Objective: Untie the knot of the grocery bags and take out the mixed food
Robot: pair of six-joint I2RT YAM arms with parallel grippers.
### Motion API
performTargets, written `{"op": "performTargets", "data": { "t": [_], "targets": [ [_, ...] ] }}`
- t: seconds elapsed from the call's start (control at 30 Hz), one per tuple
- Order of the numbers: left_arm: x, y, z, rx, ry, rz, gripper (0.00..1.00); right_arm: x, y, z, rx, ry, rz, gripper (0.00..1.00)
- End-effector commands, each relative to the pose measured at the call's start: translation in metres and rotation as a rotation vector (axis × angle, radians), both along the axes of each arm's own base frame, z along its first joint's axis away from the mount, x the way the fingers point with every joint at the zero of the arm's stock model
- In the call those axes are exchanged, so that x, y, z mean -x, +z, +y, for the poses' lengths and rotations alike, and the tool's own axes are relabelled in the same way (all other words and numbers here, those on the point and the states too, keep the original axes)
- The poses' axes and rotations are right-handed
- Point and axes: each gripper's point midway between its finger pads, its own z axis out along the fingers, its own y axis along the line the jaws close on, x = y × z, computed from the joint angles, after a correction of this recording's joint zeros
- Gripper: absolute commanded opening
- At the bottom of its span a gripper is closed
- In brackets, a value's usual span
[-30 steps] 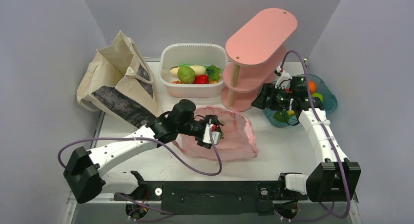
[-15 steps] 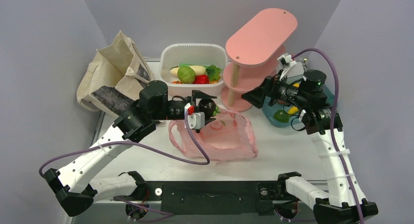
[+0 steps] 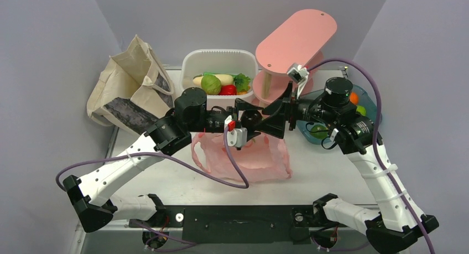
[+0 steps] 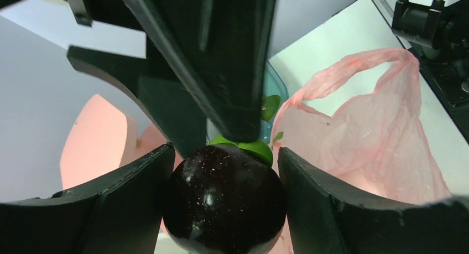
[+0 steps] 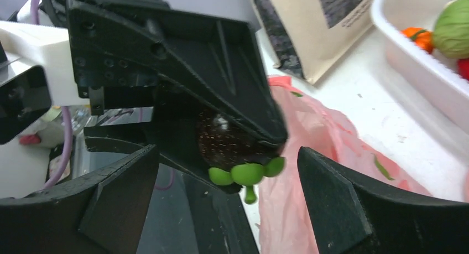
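The top view alone gives the whole table. The pink plastic bag [image 3: 243,160] lies open and slack in the middle, and the canvas tote [image 3: 133,91] stands at the back left. The white tub [image 3: 215,103] behind the bag holds the round green vegetable [image 3: 210,84], the white radish [image 3: 224,77] and the leafy green [image 3: 241,82]. This view shows both arms meeting above the back edge of the bag, but not how the fingers stand.

The left wrist view shows that the left gripper [image 4: 224,160] presses its two fingers against the sides of a dark round fruit [image 4: 224,210] with a green calyx. The fruit is lifted clear of the bag. The right wrist view shows the same fruit from the other side. The right gripper [image 5: 228,154] has its fingers spread wide, one on each side of the left gripper and the fruit. It holds nothing, and whether it touches them I cannot tell.

One second before, the left gripper was over the pink bag and the right gripper was over the teal bowl [image 3: 373,113] at the right. Since then the left arm has risen with the fruit, and the right arm has come across to it.
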Motion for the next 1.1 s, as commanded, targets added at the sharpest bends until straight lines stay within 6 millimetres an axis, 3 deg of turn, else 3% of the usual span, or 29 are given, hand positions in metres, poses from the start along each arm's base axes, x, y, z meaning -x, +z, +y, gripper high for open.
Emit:
{"op": "performTargets", "data": {
  "t": [0.0,0.13,0.27,0.33,0.4,0.43,0.47,0.5,0.53,0.57,0.8,0.93,1.07],
  "targets": [
    [0.004,0.053,-0.004,0.119,-0.017,-0.123,0.66,0.013,0.002,0.015,-0.013,0.085,-0.021,0.91],
    [0.012,0.053,-0.008,0.115,-0.046,-0.177,0.67,0.012,-0.003,0.029,-0.042,0.109,0.027,0.91],
    [0.016,0.051,-0.013,0.110,-0.067,-0.211,0.68,0.007,0.007,0.039,-0.091,0.121,0.042,0.91],
    [0.016,0.051,-0.014,0.108,-0.070,-0.219,0.68,0.004,0.012,0.042,-0.110,0.126,0.044,0.85],
    [0.014,0.049,-0.016,0.105,-0.068,-0.223,0.68,0.003,0.014,0.043,-0.117,0.130,0.043,0.65],
    [0.013,0.048,-0.016,0.102,-0.061,-0.223,0.68,0.003,0.013,0.042,-0.116,0.128,0.047,0.49],
    [0.012,0.047,-0.015,0.101,-0.058,-0.225,0.69,0.001,0.013,0.039,-0.117,0.118,0.044,0.42],
    [0.011,0.045,-0.015,0.097,-0.048,-0.224,0.69,0.000,0.009,0.037,-0.113,0.110,0.049,0.25],
    [0.009,0.044,-0.013,0.096,-0.038,-0.226,0.70,-0.002,0.009,0.033,-0.115,0.092,0.045,0.18],
    [0.006,0.042,-0.012,0.091,-0.021,-0.224,0.70,-0.005,0.005,0.030,-0.109,0.078,0.054,0.03],
    [-0.027,0.031,0.019,0.105,0.147,-0.116,0.95,-0.038,-0.024,-0.028,0.002,-0.132,0.044,0.00],
    [-0.034,0.014,0.042,0.066,0.209,-0.026,0.97,-0.061,-0.029,-0.070,0.013,-0.294,0.058,0.00],
    [-0.051,-0.018,0.068,-0.003,0.314,0.137,0.97,-0.092,-0.017,-0.133,-0.003,-0.515,0.042,0.00]
  ]
}}
